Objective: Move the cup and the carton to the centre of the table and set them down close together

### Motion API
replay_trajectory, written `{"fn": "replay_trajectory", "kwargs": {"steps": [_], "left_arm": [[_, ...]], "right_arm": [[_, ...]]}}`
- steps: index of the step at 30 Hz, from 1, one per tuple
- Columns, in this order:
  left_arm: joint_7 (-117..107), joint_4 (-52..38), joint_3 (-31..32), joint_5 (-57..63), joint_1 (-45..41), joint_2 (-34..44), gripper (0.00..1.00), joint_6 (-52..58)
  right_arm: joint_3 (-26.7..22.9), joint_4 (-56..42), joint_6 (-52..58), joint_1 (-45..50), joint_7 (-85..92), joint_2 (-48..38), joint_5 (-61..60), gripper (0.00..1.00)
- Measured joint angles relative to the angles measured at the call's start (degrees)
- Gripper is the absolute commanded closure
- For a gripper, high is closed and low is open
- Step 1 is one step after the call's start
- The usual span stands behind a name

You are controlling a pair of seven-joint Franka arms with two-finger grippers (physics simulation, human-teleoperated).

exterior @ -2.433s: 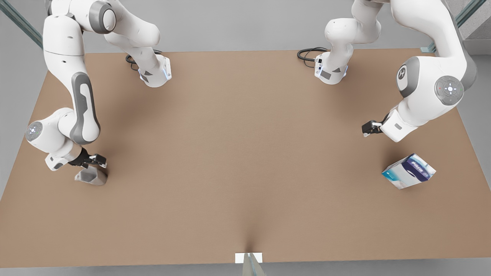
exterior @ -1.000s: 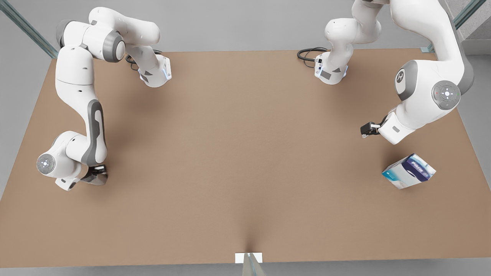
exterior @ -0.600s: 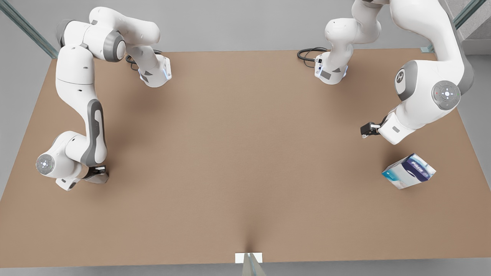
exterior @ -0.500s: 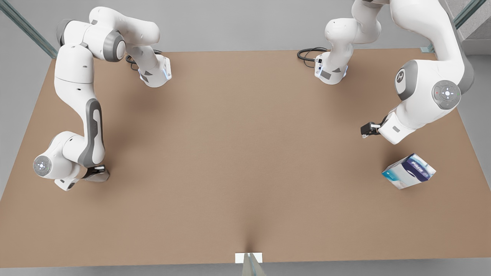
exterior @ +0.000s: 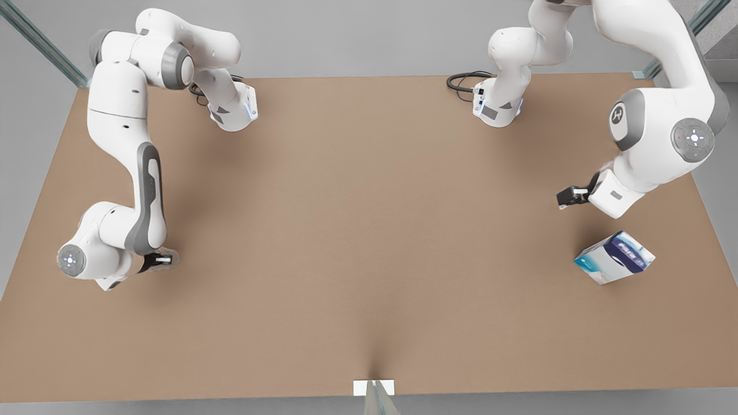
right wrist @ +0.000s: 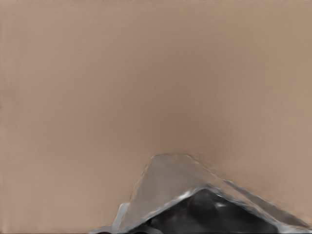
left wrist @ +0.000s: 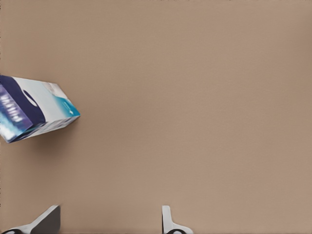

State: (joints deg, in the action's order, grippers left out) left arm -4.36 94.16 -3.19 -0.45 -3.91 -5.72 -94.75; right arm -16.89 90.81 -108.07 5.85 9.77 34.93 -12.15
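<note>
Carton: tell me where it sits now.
The carton lies on the table near the front view's right edge, well off centre, apart from the left hand hovering open just beyond it.

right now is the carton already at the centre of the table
No, the carton lies near the front view's right end of the table, beside the open left gripper.

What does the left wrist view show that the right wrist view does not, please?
The left wrist view has the carton lying on the table, off to one side of the left gripper, whose fingers are spread open over bare tabletop. The right wrist view instead has the cup, seen close up at the right gripper. Both views share the plain brown tabletop.
</note>
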Motion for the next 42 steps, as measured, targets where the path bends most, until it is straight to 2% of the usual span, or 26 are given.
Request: {"fn": "replay_trajectory", "kwargs": {"steps": [2, 5, 7, 9, 11, 14, 17, 19, 23, 27, 32, 35, 42], "left_arm": [[0.05, 0.06, -0.85, 0.00, 0.78, -0.16, 0.00, -0.32], [-0.22, 0.06, -1.68, 0.00, 0.05, -0.17, 0.00, -0.31], [-2.68, -2.24, -5.09, -0.18, -0.09, -3.09, 0.00, -0.88], [-3.14, -6.98, -9.40, -0.37, 0.27, -7.21, 0.00, -0.97], [-6.00, -7.63, -13.29, -0.52, 1.36, -7.92, 0.00, -2.38], [-19.10, -8.31, -13.50, -1.86, 2.66, -12.53, 0.00, -9.77], [-25.33, -10.80, -13.94, -3.23, 4.92, -16.96, 0.00, -11.48], [-26.06, -9.99, -13.94, -4.48, 5.00, -17.55, 0.00, -11.60], [-25.45, -8.81, -13.89, -6.39, 7.28, -19.50, 0.00, -14.17], [-29.39, -5.83, -13.95, -7.21, 8.67, -20.35, 0.00, -16.72], [-23.61, -5.58, -13.95, -7.29, 9.19, -21.35, 0.00, -17.24], [-20.79, -5.57, -13.95, -7.14, 9.19, -21.88, 0.00, -17.37], [-21.48, -5.48, -13.86, -7.08, 9.19, -22.76, 0.00, -17.40]], "right_arm": [[2.95, -2.24, 1.34, 0.01, -6.30, -0.37, 0.08, 0.79], [9.92, -7.06, 1.29, 0.11, -18.02, 0.16, 0.89, 0.79], [14.32, -10.56, 0.75, 1.24, -27.41, 2.22, 2.83, 0.79], [16.17, -17.08, -0.40, 4.47, -33.26, 5.39, 2.42, 0.79], [15.90, -25.84, -1.86, 9.84, -39.95, 10.59, 3.57, 0.79], [14.91, -41.69, -4.44, 15.59, -50.22, 21.24, 4.68, 0.79], [16.98, -49.58, -12.19, 18.85, -54.93, 28.51, 4.07, 0.79], [21.94, -50.45, -20.14, 18.96, -54.78, 29.35, 4.05, 0.79], [27.76, -51.67, -22.11, 19.33, -54.55, 29.46, 4.05, 0.79], [28.07, -52.39, -23.74, 21.02, -54.90, 29.93, 4.02, 0.79], [28.04, -52.04, -20.47, 20.96, -54.76, 30.45, 3.98, 0.79], [27.87, -51.96, -18.22, 19.13, -54.15, 31.96, -4.98, 0.79], [27.98, -51.96, -18.47, 19.19, -53.86, 33.89, -6.45, 0.79]]}}
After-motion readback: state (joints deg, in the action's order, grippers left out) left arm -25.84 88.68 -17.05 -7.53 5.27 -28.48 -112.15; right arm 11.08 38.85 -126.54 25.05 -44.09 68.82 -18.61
